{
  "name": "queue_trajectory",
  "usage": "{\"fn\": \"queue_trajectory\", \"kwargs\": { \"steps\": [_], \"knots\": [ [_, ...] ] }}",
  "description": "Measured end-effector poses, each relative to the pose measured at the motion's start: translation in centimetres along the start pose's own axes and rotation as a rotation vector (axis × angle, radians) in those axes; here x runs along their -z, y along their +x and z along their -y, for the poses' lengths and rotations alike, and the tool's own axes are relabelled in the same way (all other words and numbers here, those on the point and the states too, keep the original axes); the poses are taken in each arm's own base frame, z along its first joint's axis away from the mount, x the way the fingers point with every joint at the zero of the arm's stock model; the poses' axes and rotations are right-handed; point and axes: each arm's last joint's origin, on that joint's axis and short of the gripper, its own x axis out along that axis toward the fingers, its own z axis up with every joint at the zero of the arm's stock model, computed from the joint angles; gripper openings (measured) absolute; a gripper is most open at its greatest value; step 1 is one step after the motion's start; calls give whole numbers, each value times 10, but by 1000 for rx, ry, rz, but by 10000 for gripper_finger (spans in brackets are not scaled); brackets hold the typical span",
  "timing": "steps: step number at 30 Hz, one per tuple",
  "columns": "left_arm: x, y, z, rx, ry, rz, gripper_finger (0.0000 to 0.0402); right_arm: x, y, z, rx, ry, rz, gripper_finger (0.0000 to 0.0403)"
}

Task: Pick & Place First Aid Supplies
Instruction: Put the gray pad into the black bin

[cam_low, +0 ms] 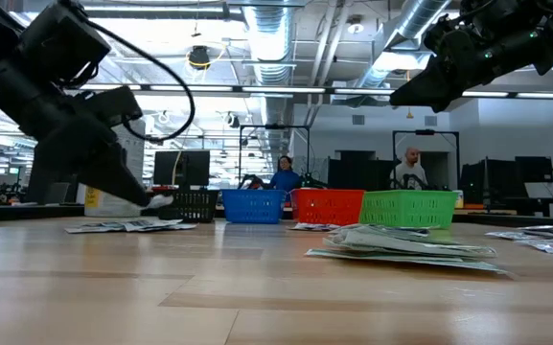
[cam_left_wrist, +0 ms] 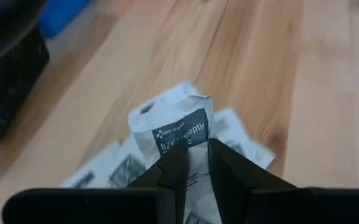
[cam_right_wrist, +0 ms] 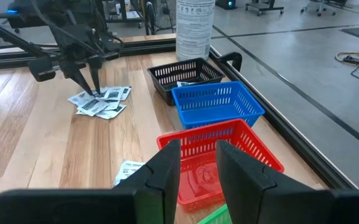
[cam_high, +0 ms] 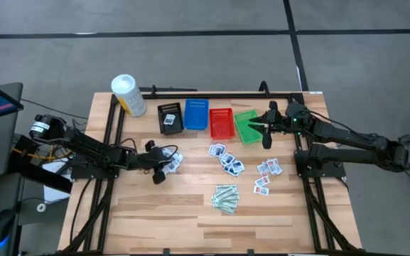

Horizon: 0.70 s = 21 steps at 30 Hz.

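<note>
White first aid packets lie in three groups on the wooden table: one at the left (cam_high: 175,159), one in the middle (cam_high: 226,160), one at the right (cam_high: 267,174). A heap of pale-green strips (cam_high: 226,199) lies nearer the front. My left gripper (cam_high: 166,165) is over the left group, shut on a white packet with a dark label (cam_left_wrist: 173,130). My right gripper (cam_high: 265,135) hangs above the red basket (cam_right_wrist: 219,146) and the green basket (cam_high: 247,126), open, with nothing between its fingers (cam_right_wrist: 167,168). My left gripper pinches the dark-labelled packet between its two fingers (cam_left_wrist: 229,168), which meet over the packet's near part (cam_left_wrist: 195,163). The printed end sticks out past the fingertips, crumpled. The fingers slant down from the table's left side. Other packets (cam_left_wrist: 120,165) lie under it; whether it is clear of them I cannot tell.
Black (cam_high: 170,117), blue (cam_high: 196,114), red (cam_high: 221,123) and green mesh baskets stand in a row at the far side; a packet lies in the black one (cam_right_wrist: 182,83). A tall white tub (cam_high: 128,94) stands at the far left. Bare wood spreads along the near side (cam_high: 162,213).
</note>
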Motion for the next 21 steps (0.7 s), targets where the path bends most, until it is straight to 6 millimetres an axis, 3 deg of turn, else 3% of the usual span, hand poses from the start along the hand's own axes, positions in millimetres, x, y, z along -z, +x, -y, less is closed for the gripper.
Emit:
{"fn": "queue_trajectory", "kwargs": {
  "steps": [10,16,21],
  "knots": [
    [-15,-1,3,-9,127,153,61,0,0,0,0,0,0,98],
    [-33,-4,-3,-207,216,310,61,0,0,0,0,0,0,98],
    [-51,-4,-21,-340,183,421,61,0,0,0,0,0,0,98]
  ]
}}
